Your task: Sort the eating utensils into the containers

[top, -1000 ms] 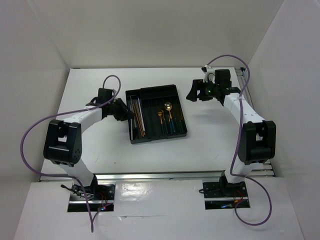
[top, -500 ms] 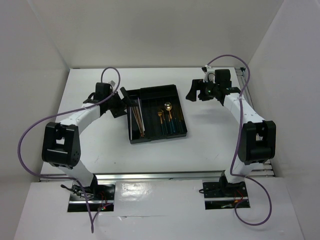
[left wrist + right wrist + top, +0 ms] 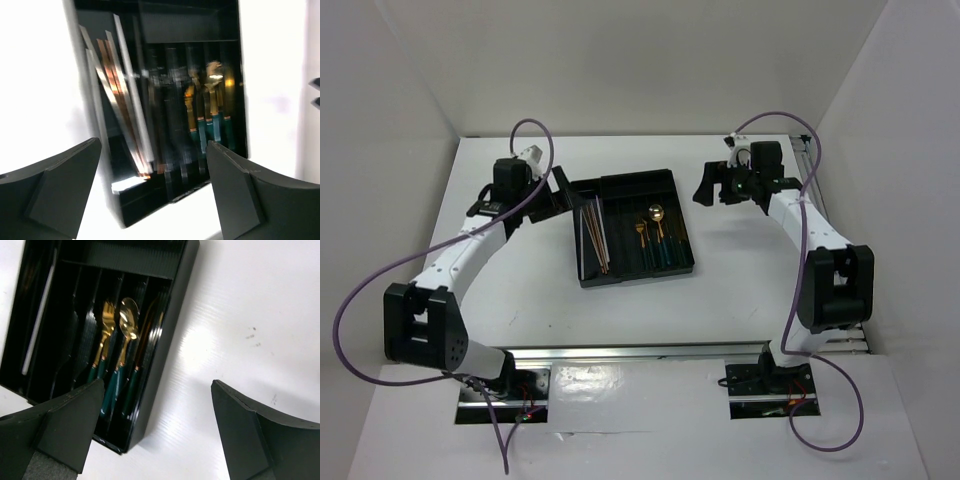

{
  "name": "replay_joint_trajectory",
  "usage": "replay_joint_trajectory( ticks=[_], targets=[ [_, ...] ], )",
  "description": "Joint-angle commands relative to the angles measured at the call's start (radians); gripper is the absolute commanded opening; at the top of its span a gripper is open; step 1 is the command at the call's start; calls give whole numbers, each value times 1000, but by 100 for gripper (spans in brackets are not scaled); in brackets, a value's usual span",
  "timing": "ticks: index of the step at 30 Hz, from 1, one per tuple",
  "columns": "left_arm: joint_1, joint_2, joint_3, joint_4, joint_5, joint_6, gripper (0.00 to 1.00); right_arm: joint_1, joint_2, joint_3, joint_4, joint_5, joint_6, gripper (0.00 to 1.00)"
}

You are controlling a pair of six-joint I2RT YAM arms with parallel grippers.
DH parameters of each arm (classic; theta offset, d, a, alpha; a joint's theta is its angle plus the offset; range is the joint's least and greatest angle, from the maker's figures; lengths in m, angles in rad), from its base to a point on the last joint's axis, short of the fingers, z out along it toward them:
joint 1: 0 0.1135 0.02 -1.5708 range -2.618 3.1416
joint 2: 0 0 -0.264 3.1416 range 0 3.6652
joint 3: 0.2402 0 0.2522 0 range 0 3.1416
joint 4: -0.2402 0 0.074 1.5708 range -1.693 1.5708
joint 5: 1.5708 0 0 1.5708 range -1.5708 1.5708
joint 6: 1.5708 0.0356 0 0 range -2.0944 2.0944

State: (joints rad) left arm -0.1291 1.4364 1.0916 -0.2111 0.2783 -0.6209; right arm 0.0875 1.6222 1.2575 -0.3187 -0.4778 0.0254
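My left end effector (image 3: 562, 191) hangs released, its jaws spread wide with nothing between them. It sits at the far-left corner of the black tray (image 3: 638, 190); from above I cannot tell whether it touches the rim. Through my left wrist camera I look between the two dark fingers (image 3: 60, 192) straight down the length of the tray.

The chopsticks (image 3: 595, 236) lie in the long compartment on the tray's left side. Silver and copper-brown ones are mixed there, fanned at slight angles instead of parallel. The outermost silver ones lean toward the compartment's wall. That view is blurred, so I cannot count them.

My right end effector (image 3: 708, 187) is also released, jaws wide apart and gripping nothing. It hovers off the tray's far-right corner, over the bare white table (image 3: 740, 270), clearly apart from the tray.

From the right wrist camera I see the gold-headed utensils (image 3: 658, 240) in the narrow compartments on the tray's right side. A fork (image 3: 106, 315) and a spoon (image 3: 128, 320) lie side by side, gold heads toward the far end and dark green handles toward the near end. Further pieces with green handles lie just to their right, too dark for me to say what they are.
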Motion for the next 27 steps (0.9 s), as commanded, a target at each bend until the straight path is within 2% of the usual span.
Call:
replay_joint_trajectory(
  ticks=[1,4,6,9,15,27],
  targets=[
    [22,-64,59,-80,-86,221,100,6,-82,-47,32,44,-70,95],
    [42,-76,88,-224,-195,346,100,-12,-107,-96,32,74,-125,95],
    [72,-76,88,-262,-211,406,100,-50,-107,-110,32,85,-136,95],
    [121,-85,19,-263,-220,483,100,-101,-107,-128,47,74,-162,95],
    [200,-120,-119,-151,-251,579,100,-198,-67,-129,78,42,-203,95],
    [259,-33,-110,-94,-234,670,100,-216,-5,-119,89,1,-243,95]
  ],
)
